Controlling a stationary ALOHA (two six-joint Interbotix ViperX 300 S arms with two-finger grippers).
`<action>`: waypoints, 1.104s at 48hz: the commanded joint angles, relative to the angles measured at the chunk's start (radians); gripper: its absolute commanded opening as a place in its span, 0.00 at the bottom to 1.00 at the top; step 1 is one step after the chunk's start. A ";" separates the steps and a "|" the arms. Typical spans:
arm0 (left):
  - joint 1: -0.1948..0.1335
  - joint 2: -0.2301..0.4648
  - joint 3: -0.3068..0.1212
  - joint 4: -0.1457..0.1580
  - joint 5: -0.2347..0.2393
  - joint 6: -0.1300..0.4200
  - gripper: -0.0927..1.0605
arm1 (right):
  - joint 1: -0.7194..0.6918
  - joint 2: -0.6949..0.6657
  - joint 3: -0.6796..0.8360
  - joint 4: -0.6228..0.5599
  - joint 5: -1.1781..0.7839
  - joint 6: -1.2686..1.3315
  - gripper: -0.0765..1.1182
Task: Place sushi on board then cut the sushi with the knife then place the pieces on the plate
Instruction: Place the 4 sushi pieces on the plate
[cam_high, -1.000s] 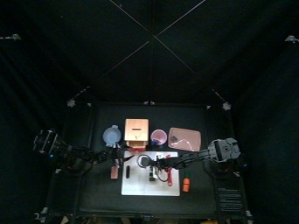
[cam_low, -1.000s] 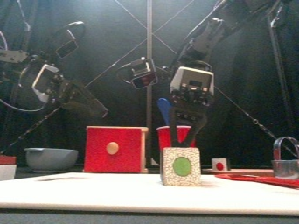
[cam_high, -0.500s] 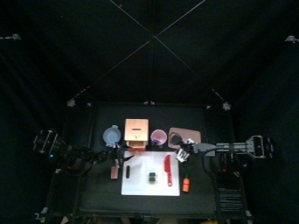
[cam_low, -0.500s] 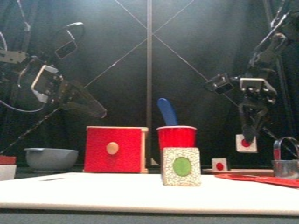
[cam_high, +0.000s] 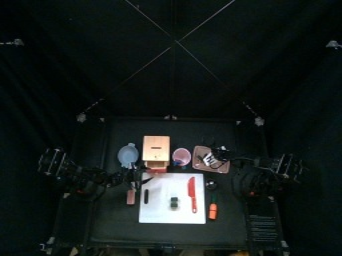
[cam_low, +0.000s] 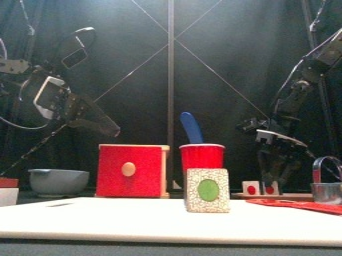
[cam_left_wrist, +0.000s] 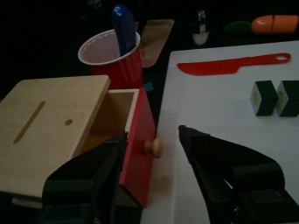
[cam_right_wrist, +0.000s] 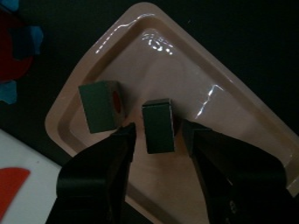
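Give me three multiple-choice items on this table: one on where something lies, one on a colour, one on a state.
1. The red knife lies: A inside the red cup; B on the white board; C atop the wooden box.
2. The upright knife in the red cup is: A blue; B green; C yellow.
3. The wooden box's drawer is: A pulled open; B shut flush; C taken out.

1 B: the top view shows it flat on the board.
2 A: in the front view it rises blue above the cup's rim.
3 A: in the left wrist view the red front stands out from the box.
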 joint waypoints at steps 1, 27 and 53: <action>0.002 -0.009 -0.012 0.002 -0.005 0.000 0.83 | 0.080 -0.155 -0.031 0.018 0.078 0.005 0.75; 0.003 -0.006 -0.043 0.005 -0.005 0.002 0.83 | 0.761 0.331 -0.426 -0.011 -0.037 -0.014 0.75; 0.003 -0.006 -0.028 0.000 -0.005 0.002 0.83 | 0.762 0.414 -0.514 -0.048 0.008 -0.017 0.76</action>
